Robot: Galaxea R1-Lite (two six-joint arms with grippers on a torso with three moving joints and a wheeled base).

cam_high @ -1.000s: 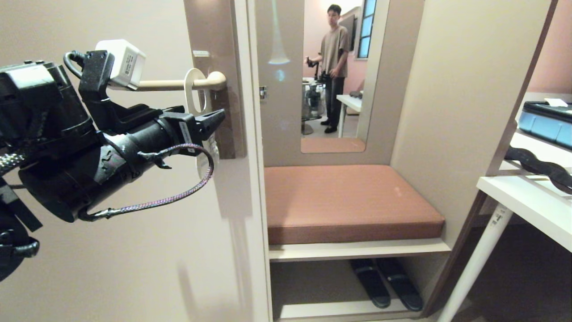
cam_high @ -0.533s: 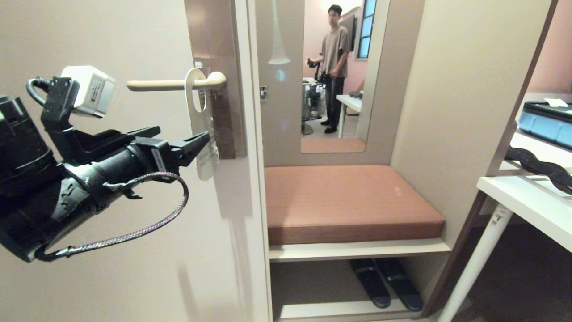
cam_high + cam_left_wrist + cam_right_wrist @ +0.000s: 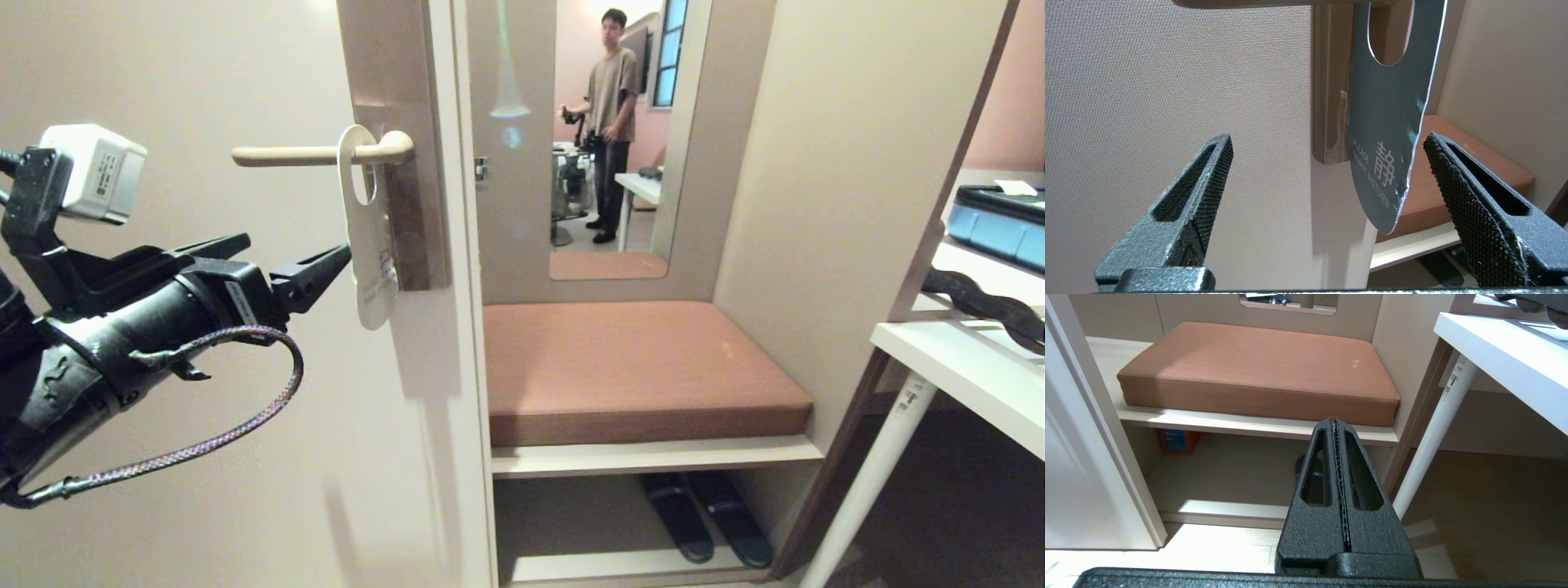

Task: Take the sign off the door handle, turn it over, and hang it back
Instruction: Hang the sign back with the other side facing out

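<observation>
The sign hangs by its hole on the cream door handle, close to the brownish plate, with its white face turned outward. The left wrist view shows its blue face reading "DO NOT DISTURB", below the handle. My left gripper is open just left of the sign's lower half and holds nothing. In the left wrist view the sign hangs free ahead of the wide-apart jaws of this left gripper, nearer one finger. My right gripper is shut and empty, parked low in front of the bench.
Right of the door's edge is a bench with a brown cushion and dark slippers under it. A white table stands at the right. A person shows in the tall panel above the bench.
My left gripper has drawn back leftward and away from the sign, and its jaws have spread wider. The sign stays on the handle and now hangs straighter.
</observation>
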